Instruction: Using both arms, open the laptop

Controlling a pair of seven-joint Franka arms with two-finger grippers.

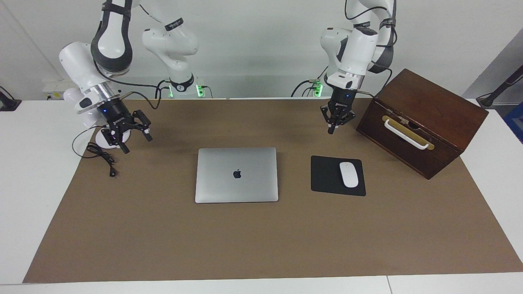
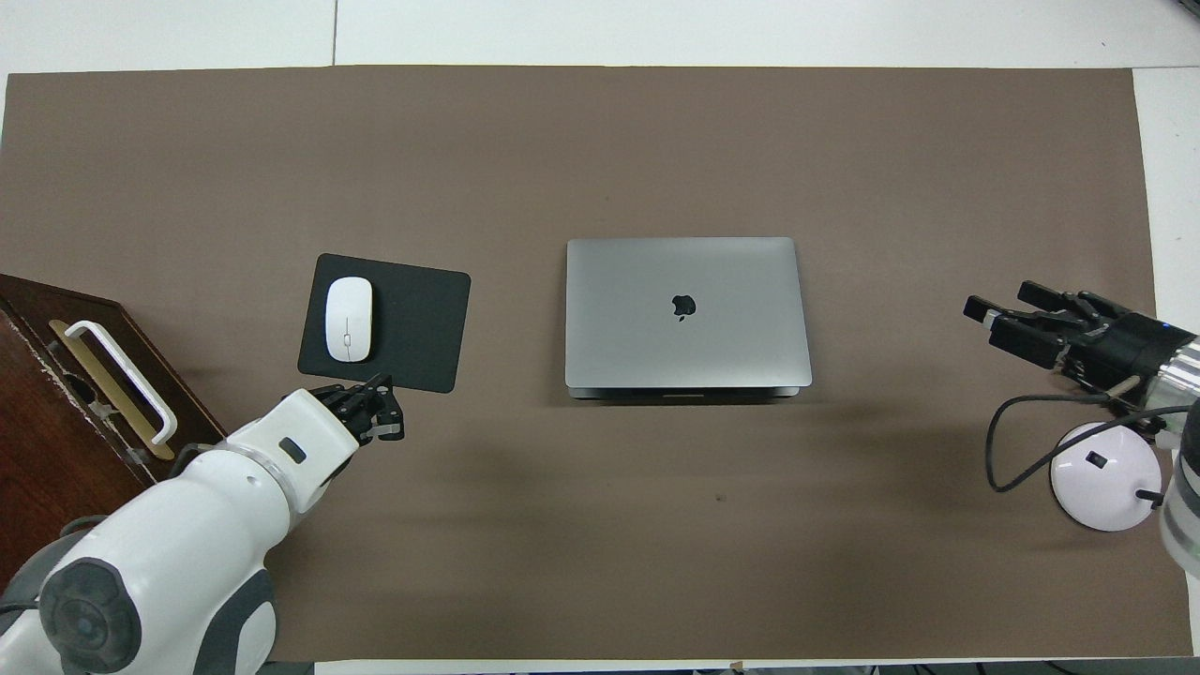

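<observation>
Jaws: facing view showed the left gripper point(image 1: 331, 127) clenched and empty over bare mat near the mouse pad point(image 1: 337, 175), the right gripper point(image 1: 131, 138) spread, holding nothing. Overhead view: laptop point(image 2: 686, 314) lay closed mid-surface, untouched. Recommend approaching its opening edge squarely, one arm steadying the base.

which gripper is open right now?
The right gripper, up over the mat by the white lamp base: its fingers stand spread apart. The left gripper, between the laptop and the wooden box, has its fingertips together.
</observation>
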